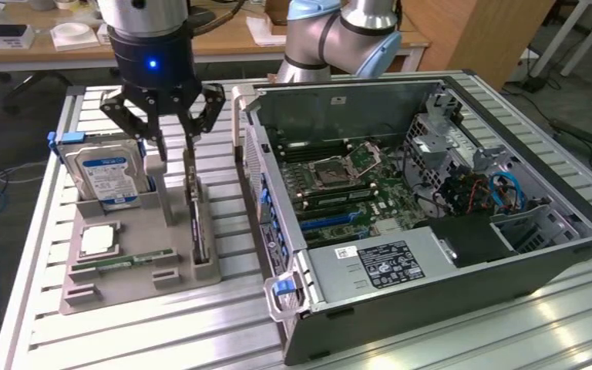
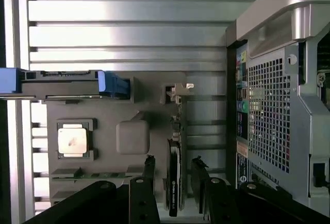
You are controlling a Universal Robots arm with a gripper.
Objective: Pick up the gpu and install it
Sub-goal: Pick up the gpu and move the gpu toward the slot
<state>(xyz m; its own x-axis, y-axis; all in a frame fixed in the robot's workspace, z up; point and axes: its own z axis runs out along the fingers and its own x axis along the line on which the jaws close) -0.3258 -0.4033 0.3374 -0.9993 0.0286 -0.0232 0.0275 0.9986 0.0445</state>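
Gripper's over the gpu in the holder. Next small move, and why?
Probably ease straight down a little. The open black gripper straddles the thin dark gpu card standing on edge in the grey holder tray, with a gap at each finger. In the exterior view its tips look about level with the card's top edge, so closing now may catch little.

Lab (robot arm [image 1: 327, 37], aluminium bench [image 1: 152, 333])

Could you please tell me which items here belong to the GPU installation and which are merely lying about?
For the job:
- gpu
- hand, open on either side of it
- open computer case

Lying about, on the gray holder:
- hard drive
- processor chip
- memory stick
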